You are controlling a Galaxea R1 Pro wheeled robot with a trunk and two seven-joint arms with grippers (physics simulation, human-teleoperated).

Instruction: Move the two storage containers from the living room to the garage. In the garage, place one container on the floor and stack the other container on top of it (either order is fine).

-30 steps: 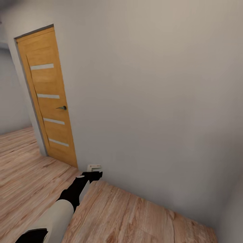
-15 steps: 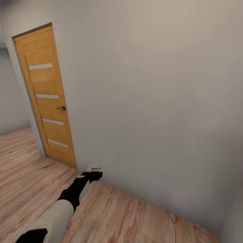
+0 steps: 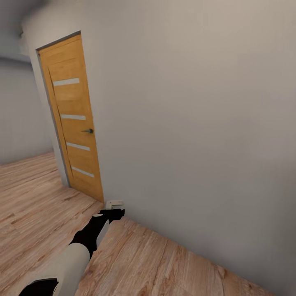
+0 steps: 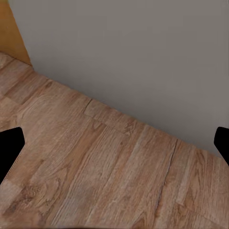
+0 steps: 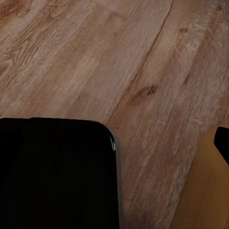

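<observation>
Head high, wrists low; shared plank floor (image 3: 164, 263)

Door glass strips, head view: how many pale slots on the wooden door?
4. All on the wooden door, stacked vertically: top strip, second, third just below the handle, bottom. None look hidden; the whole door face shows.

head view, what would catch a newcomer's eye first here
The orange wooden door with pale horizontal strips and a dark handle stands out at upper left, closed, set in a plain grey wall. Below it, the robot's left arm stretches over light wood plank floor, its left pincer near the wall's base.
</observation>
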